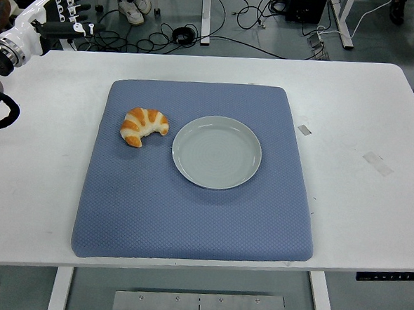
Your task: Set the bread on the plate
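Note:
A golden croissant [143, 126] lies on the blue mat [189, 217], just left of an empty grey-white plate [216, 152] near the mat's middle. My left hand [63, 9], white and black, hovers at the far left corner of the table, well up and left of the croissant, its fingers spread and holding nothing. The right arm is out of the picture.
The mat covers the middle of the white table [363, 122]. Small tape marks [377, 162] sit on the right side of the table. Cables [222, 15] and a person's shoes [135, 9] are on the floor beyond the far edge.

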Robot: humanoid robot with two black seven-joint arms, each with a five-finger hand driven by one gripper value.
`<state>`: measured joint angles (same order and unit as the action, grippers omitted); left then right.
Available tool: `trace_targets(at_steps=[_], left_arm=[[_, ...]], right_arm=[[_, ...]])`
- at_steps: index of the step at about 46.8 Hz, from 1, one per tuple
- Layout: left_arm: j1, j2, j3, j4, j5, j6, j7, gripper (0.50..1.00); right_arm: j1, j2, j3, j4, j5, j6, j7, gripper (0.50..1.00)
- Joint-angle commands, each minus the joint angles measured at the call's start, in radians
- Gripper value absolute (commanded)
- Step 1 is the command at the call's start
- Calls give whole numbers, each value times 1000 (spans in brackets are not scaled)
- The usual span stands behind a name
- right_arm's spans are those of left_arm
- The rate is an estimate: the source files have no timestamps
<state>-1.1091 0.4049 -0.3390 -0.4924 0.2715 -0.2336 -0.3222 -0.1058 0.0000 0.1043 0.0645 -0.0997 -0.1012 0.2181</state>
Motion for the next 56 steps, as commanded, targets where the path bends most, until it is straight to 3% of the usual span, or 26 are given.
trace_targets(at_steps=[1, 56], left_arm=[[0, 0, 0, 0, 0, 0, -1, 968], [0, -3, 21, -2, 20, -3, -1, 968]], right_arm=[[0, 0, 0, 0, 0, 0, 0, 1000], [0, 0, 0, 0, 0, 0, 1, 1000]])
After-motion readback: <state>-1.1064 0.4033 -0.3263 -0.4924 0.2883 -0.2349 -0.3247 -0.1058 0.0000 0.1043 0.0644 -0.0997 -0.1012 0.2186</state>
